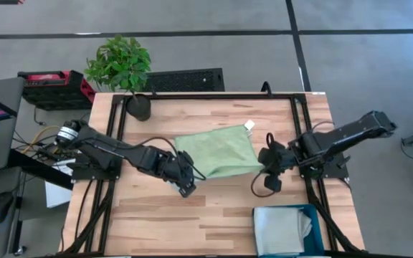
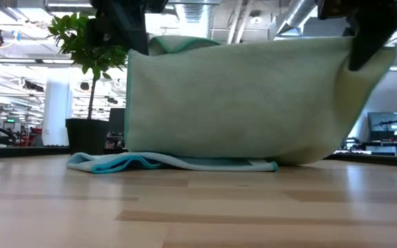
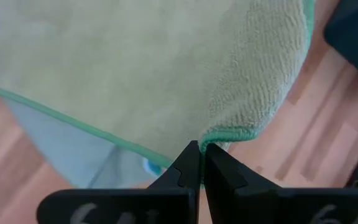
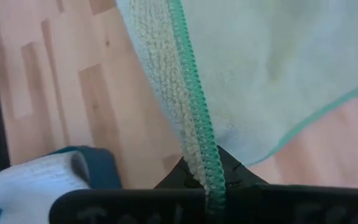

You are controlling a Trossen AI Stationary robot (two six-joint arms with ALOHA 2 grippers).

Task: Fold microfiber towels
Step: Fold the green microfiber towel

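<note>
A pale green microfiber towel (image 1: 217, 150) with a darker green hem is held up at mid-table between both grippers. In the low view it hangs as a broad sheet (image 2: 247, 103), and its lower part rests on the table. A light blue towel (image 2: 116, 163) lies flat under it and also shows in the left wrist view (image 3: 67, 152). My left gripper (image 1: 186, 174) is shut on the green towel's near left corner. My right gripper (image 1: 267, 162) is shut on its near right edge. Another pale towel (image 1: 282, 229) lies in the dark teal bin (image 1: 315, 218). My left gripper pinches the green towel's hemmed corner (image 3: 221, 135) between its two shut fingers; the cloth bunches there into a fold. The towel spreads away from the fingers and hangs below them in the low view (image 2: 133, 62). My right gripper pinches the green towel's hemmed edge (image 4: 202, 163) between its two fingers, and the hem runs straight out from between them. The cloth hangs below the fingers in the low view (image 2: 364, 76), with its lower part on the table.
A potted plant (image 1: 120, 68) stands at the table's far left corner. The teal bin stands at the near right edge, close to my right arm, and shows in the right wrist view (image 4: 98, 165). Bare wood (image 1: 149, 222) lies near and left of the towel.
</note>
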